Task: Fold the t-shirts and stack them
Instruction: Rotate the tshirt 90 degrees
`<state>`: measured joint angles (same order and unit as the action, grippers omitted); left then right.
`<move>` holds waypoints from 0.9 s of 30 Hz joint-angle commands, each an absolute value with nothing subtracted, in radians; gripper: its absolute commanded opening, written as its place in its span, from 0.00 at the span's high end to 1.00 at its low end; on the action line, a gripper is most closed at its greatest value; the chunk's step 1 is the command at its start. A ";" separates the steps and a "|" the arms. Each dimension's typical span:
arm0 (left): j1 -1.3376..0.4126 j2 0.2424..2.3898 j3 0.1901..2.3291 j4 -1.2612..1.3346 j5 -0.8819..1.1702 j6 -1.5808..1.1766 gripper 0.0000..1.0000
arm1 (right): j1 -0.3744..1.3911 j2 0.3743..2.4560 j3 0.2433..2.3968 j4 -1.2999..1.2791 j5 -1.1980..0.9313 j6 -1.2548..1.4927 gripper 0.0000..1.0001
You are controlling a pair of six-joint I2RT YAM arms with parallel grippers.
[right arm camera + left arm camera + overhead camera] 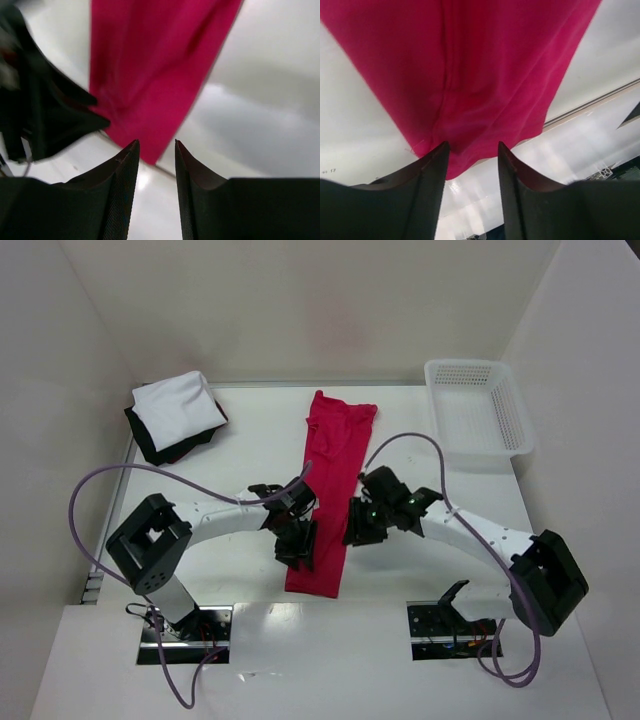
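The red t-shirt (330,480) lies as a long narrow strip down the middle of the table. It fills the top of the left wrist view (470,75) and shows in the right wrist view (155,70). My left gripper (297,550) is open and empty at the strip's near left edge (472,147). My right gripper (357,532) is open and empty just right of the strip (156,145). The folded white t-shirt (178,410) lies on the folded black t-shirt (160,448) at the back left.
A white mesh basket (478,415) stands at the back right. The table's near edge (320,602) runs just below the strip's near end. White walls close in the back and sides.
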<state>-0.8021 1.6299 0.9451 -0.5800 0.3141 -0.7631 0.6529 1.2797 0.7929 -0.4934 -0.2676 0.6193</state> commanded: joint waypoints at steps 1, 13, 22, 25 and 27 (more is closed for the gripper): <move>-0.807 1.643 0.996 -0.577 0.319 -0.758 0.50 | 0.751 1.232 0.723 -0.489 -0.311 0.730 0.60; -0.807 1.603 0.916 -0.545 0.278 -0.719 0.64 | 0.899 1.203 0.655 -0.361 -0.161 0.864 0.46; -0.807 1.485 0.839 -0.545 0.259 -0.769 0.53 | 0.931 1.273 0.664 -0.342 -0.161 0.855 0.51; -0.807 1.474 0.830 -0.545 0.259 -0.769 0.53 | 0.931 1.301 0.655 -0.333 -0.161 0.854 0.54; -0.807 1.474 0.821 -0.535 0.259 -0.769 0.53 | 0.940 1.324 0.655 -0.322 -0.170 0.845 0.54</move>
<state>-0.8021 1.4963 0.8436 -0.5446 0.2649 -0.7471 0.9215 1.2934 0.6617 -0.3744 -0.1867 0.8478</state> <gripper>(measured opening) 0.471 0.459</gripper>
